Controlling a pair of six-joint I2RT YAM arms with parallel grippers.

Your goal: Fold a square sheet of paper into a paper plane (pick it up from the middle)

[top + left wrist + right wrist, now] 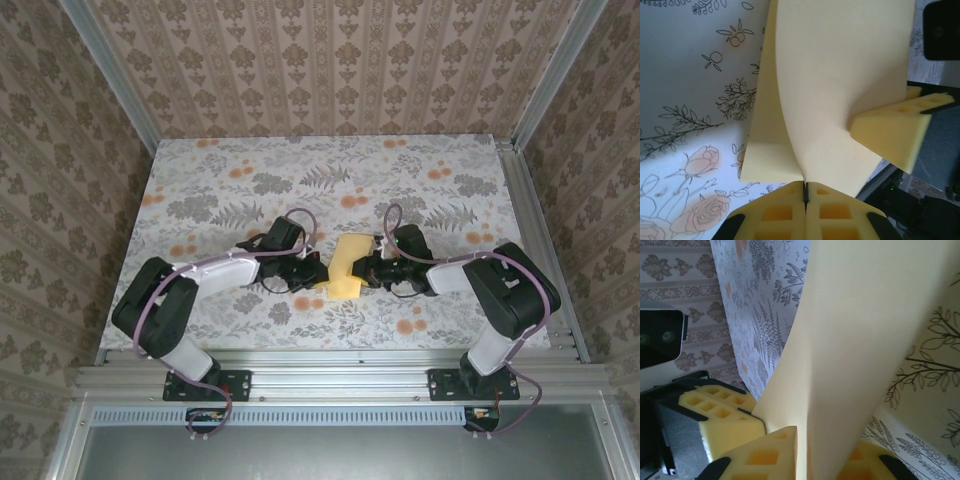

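Observation:
The square sheet of paper, pale yellow and bent into layers, stands off the table between both grippers. My left gripper comes from the left. In the left wrist view its gripper is shut on the paper's lower edge, its foam fingers pressed together. My right gripper comes from the right. In the right wrist view its fingers stand slightly apart, with the paper running between them. No paper plane shape can be made out in the sheet.
The floral tablecloth covers the table. Patterned walls with metal corner posts close in the back and sides. A metal rail runs along the near edge by the arm bases. The right gripper's foam finger touches the paper in the left wrist view.

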